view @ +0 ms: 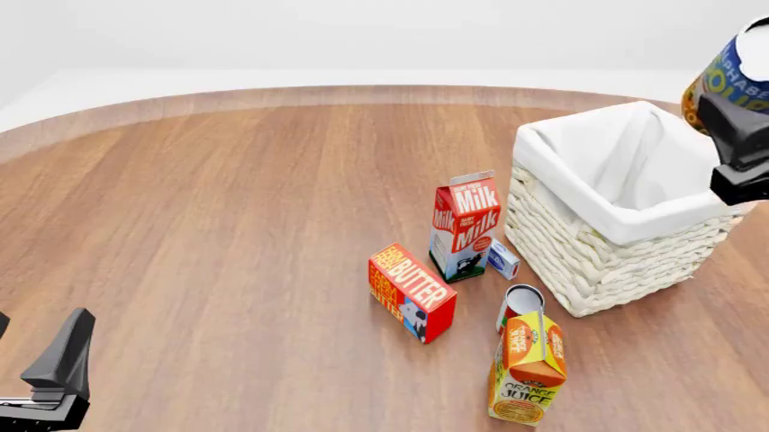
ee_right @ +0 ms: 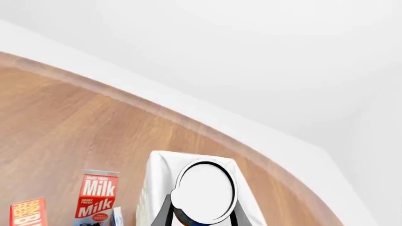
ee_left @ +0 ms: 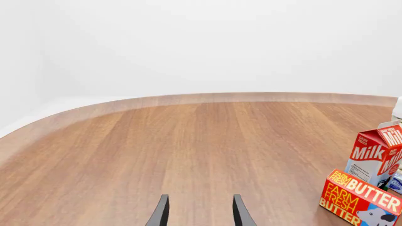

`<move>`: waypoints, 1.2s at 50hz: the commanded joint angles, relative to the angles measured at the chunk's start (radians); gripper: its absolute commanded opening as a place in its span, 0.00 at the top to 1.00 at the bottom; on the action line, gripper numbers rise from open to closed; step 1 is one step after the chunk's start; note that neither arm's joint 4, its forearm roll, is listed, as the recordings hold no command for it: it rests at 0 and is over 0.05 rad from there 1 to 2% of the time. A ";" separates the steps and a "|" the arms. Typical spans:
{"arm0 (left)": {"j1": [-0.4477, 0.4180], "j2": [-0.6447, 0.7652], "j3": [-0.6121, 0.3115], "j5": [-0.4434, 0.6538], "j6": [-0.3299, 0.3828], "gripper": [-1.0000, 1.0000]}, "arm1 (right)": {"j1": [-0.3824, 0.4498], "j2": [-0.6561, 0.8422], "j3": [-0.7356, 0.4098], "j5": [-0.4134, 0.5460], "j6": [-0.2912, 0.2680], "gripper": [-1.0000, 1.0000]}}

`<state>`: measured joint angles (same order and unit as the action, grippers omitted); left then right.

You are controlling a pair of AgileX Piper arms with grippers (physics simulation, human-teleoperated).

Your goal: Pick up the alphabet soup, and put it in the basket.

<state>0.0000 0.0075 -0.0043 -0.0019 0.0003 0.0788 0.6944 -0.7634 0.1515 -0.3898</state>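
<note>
The alphabet soup (view: 729, 74), a can with a blue label and a yellow-orange band, is held in the air by my right gripper (view: 737, 112), above the far right corner of the basket (view: 577, 243). The basket is white wicker with a white cloth lining. In the right wrist view the can's round white top (ee_right: 206, 190) sits between the fingers (ee_right: 164, 213), with the basket's cloth rim (ee_right: 157, 179) below it. My left gripper (ee_left: 197, 200) is open and empty, low over the table at the near left (view: 42, 328).
Left of the basket stand a milk carton (view: 466, 225), a butter box (view: 411, 292) and a small blue-white box (view: 502, 259). A red-orange can (view: 521, 304) and an orange juice carton (view: 529, 369) stand near the basket's front corner. The milk (ee_left: 377, 155) and butter (ee_left: 361, 197) also show in the left wrist view.
</note>
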 commanded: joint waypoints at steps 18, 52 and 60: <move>0.000 0.000 0.000 0.000 0.000 0.00 | -0.011 0.188 -0.144 0.029 0.000 1.00; 0.000 0.000 0.000 0.000 0.000 0.00 | -0.051 0.329 -0.248 0.099 -0.012 1.00; 0.000 0.000 0.000 0.000 0.000 0.00 | -0.053 0.363 -0.262 0.115 -0.013 1.00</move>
<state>0.0000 0.0075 -0.0043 -0.0019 0.0003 0.0320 1.0201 -0.9933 0.2539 -0.4204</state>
